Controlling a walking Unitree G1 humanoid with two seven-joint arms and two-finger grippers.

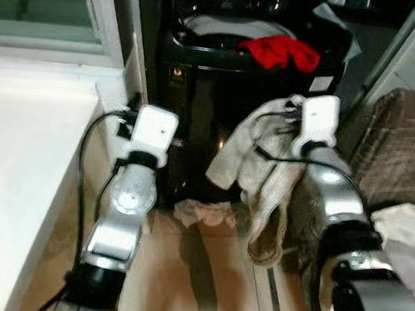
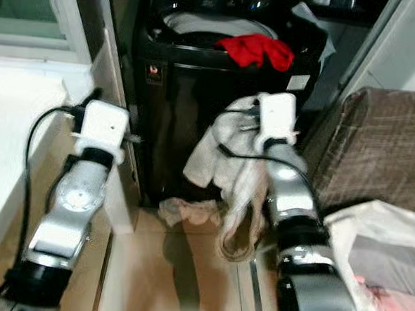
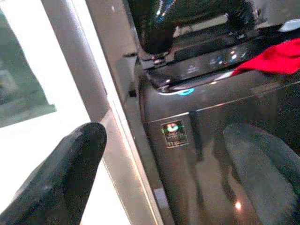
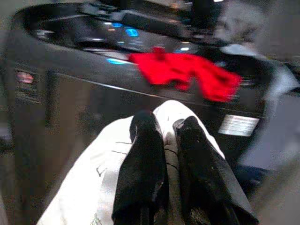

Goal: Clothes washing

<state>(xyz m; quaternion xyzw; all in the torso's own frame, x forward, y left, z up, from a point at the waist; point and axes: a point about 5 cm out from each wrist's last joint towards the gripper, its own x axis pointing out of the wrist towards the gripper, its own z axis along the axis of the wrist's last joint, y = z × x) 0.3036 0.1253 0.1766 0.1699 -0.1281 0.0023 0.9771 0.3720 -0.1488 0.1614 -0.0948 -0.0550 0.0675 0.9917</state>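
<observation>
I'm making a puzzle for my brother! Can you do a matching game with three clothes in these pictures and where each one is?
Things:
1. red garment
2. pale cloth
3. pinkish cloth

Places:
A. on the floor at the foot of the washing machine
B. draped over the washing machine's rim
C. hanging from the right gripper

Pairs: 1-B, 2-C, 3-A

Red garment (image 1: 280, 51) draped over black washer's (image 1: 217, 107) rim; pale cloth (image 1: 259, 173) hanging before it.
</observation>
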